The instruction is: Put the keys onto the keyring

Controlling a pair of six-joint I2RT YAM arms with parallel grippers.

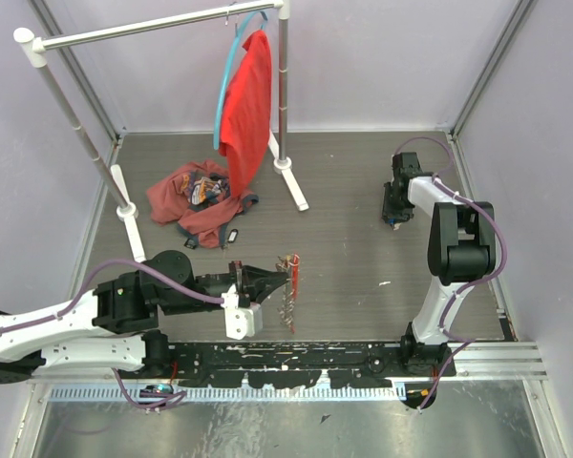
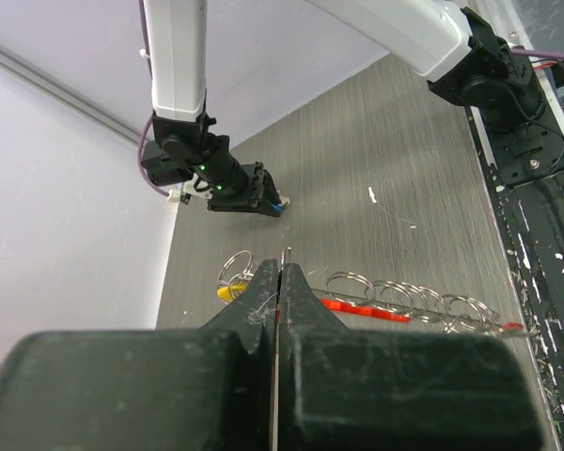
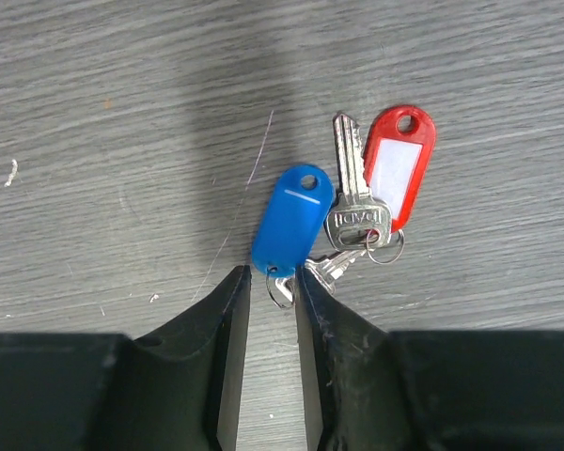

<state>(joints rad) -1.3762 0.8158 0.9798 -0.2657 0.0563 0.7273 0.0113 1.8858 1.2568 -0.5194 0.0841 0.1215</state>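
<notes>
The keys lie on the grey table in the right wrist view: a silver key (image 3: 353, 202), a blue plastic tag (image 3: 291, 221) and a red tag (image 3: 399, 164) with small split rings. My right gripper (image 3: 273, 282) is open just above them, its fingertips either side of the blue tag's small ring. In the top view it (image 1: 393, 215) is at the back right. My left gripper (image 2: 282, 268) is shut on the keyring's thin metal ring (image 2: 288, 254), held above the table, with its silvery chain of rings (image 2: 404, 299) and red strap (image 2: 362, 311) trailing. In the top view the left gripper (image 1: 285, 275) is at front centre.
A white clothes rack (image 1: 124, 205) stands at the back left, with a red shirt (image 1: 248, 105) on a blue hanger. A pile of clothes (image 1: 196, 200) and a black fob (image 1: 234, 237) lie beneath it. Purple walls enclose the table.
</notes>
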